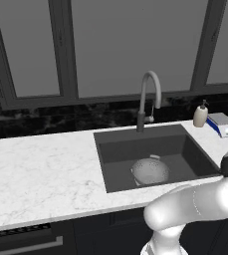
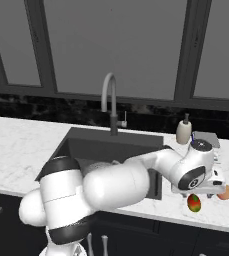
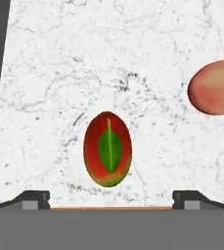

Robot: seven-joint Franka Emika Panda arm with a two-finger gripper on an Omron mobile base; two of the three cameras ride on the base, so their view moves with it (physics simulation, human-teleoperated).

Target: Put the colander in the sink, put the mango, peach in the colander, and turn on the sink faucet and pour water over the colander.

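Marble-white table (image 2: 16, 150) carried the sink (image 1: 185, 144), and the colander (image 1: 150, 170) sat on the sink floor, below the sink faucet (image 1: 148, 99). Mango (image 3: 108, 149) lay on the table right of the sink, near its front edge; peach (image 3: 215, 88) lay just beyond it, apart. Gripper (image 3: 111, 199) hung above the mango, jaws spread wide, holding nothing. Soap pump bottle (image 2: 184, 130) stood behind the sink's right corner.

two base views flanking the sink (image 1: 150, 149) from the front, hand view close, seemingly straight down on counter (image 3: 108, 58)
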